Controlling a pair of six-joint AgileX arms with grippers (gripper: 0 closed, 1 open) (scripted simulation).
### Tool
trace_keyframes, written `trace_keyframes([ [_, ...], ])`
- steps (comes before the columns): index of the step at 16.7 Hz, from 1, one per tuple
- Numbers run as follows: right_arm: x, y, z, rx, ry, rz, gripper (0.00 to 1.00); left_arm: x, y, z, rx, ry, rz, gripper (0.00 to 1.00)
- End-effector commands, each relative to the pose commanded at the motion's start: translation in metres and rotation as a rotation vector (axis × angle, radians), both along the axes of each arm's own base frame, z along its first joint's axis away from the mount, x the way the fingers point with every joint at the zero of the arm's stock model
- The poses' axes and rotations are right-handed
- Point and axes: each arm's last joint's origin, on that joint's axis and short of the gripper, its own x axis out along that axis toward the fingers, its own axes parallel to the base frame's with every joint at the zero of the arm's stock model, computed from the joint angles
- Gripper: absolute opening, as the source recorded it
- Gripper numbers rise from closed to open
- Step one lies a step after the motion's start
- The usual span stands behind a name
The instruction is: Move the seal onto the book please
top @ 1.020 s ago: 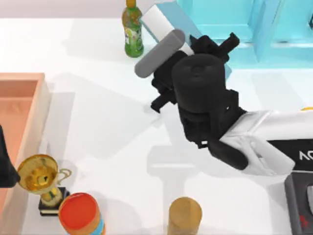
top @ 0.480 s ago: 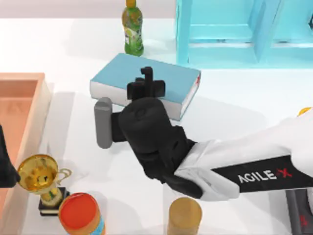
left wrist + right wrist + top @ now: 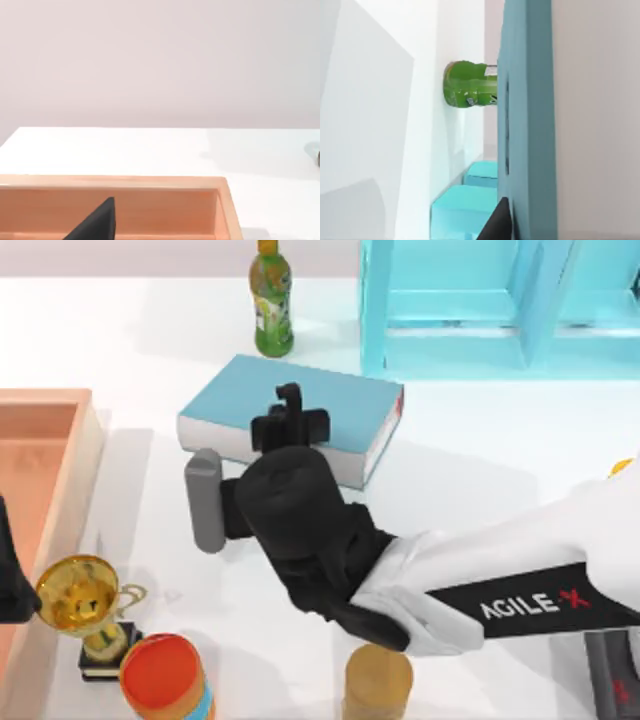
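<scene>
over the teal book hung our right gripper, its grasp hidden from us. we judged the seal light, rigid, best pinched by its flat sides.

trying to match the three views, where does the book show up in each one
Top view: the book lies in the upper middle, below the green bottle, partly under the right arm.
Left wrist view: the book is not in it; a wooden tray is.
Right wrist view: the book is the tall teal slab through the middle.
Shared landmark: the green bottle, in the top and right wrist views.
</scene>
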Motion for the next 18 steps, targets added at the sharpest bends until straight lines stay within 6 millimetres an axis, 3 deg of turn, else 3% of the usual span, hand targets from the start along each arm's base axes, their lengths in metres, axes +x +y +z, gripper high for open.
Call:
trace_keyframes([
  [4,-0.003,0.001,0.002,0.001,-0.004,0.004,0.00,0.000,0.000,0.000,0.000,0.000,0.000,1.00],
  [13,-0.002,0.001,-0.029,-0.001,0.001,0.000,0.00,0.000,0.000,0.000,0.000,0.000,0.000,1.00],
  [17,-0.002,0.000,-0.031,-0.002,0.002,0.000,0.00,0.000,0.000,0.000,0.000,0.000,0.000,1.00],
  [18,-0.002,0.000,-0.031,-0.002,0.002,0.000,0.08,0.000,0.000,0.000,0.000,0.000,0.000,1.00],
])
